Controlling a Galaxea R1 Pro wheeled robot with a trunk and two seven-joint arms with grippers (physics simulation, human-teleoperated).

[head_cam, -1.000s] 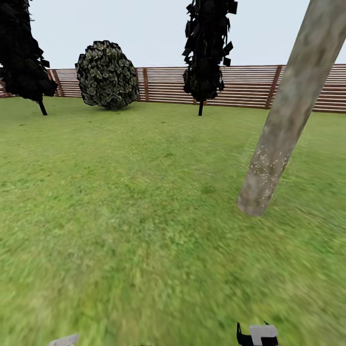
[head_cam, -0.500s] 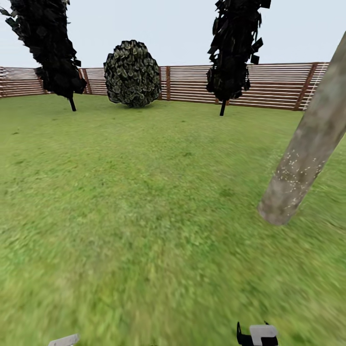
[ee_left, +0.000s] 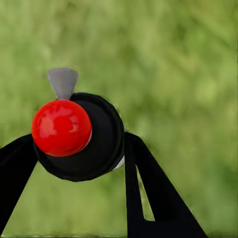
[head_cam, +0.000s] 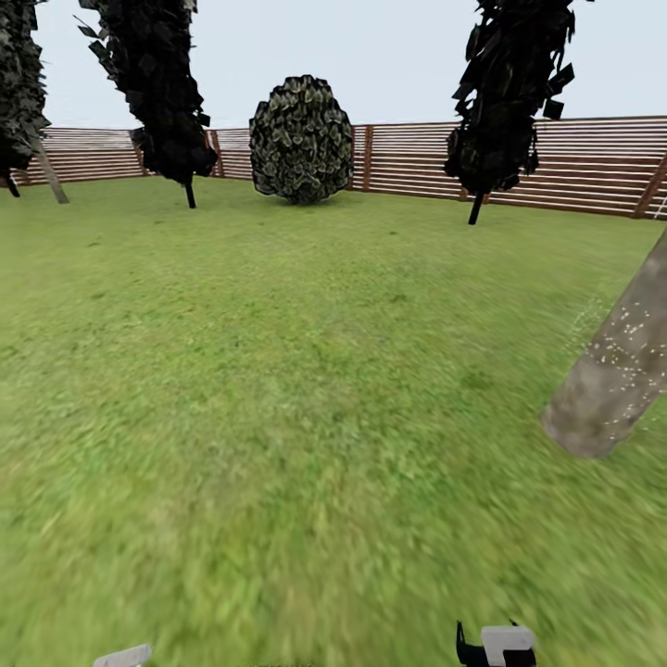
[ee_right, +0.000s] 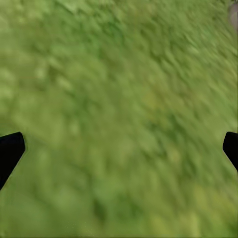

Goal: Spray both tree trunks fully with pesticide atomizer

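The pesticide atomizer, a black body with a red round cap and a grey nozzle, sits between the black fingers of my left gripper, which is shut on it over blurred grass. My right gripper is open, its fingertips far apart above bare lawn. In the head view one thick pale tree trunk leans at the right edge, with whitish pesticide specks dotting its lower part. A second pale trunk stands far off at the left by the fence.
Green lawn stretches ahead to a brown slat fence. Three black cypress-like trees and a round bush stand near the fence. Bits of my arms show at the bottom edge.
The whole head view has swung left: the speckled trunk has slid toward the right edge, and the far pale trunk has come into view at the left. The arms keep their place in the picture.
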